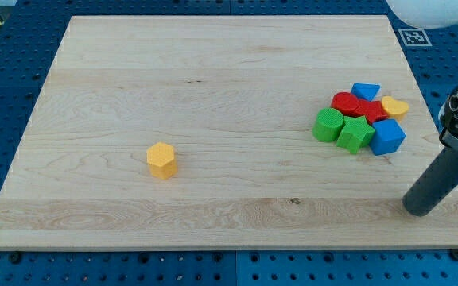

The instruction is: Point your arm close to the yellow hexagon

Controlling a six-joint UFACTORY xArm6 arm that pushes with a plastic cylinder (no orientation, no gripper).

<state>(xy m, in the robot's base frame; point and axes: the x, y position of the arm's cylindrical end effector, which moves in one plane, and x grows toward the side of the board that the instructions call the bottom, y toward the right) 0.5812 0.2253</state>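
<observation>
The yellow hexagon (162, 160) sits alone on the wooden board (213, 79), left of the middle and toward the view's bottom. My rod comes in from the view's right edge, and my tip (417, 211) rests near the board's bottom right corner. The tip is far to the right of the yellow hexagon and touches no block.
A tight cluster of blocks lies at the right: a green block (329, 125), a second green block (355, 133), a red block (345, 102), a second red block (370, 110), a blue block (387, 137), a second blue block (366, 91) and a yellow heart-like block (395, 107).
</observation>
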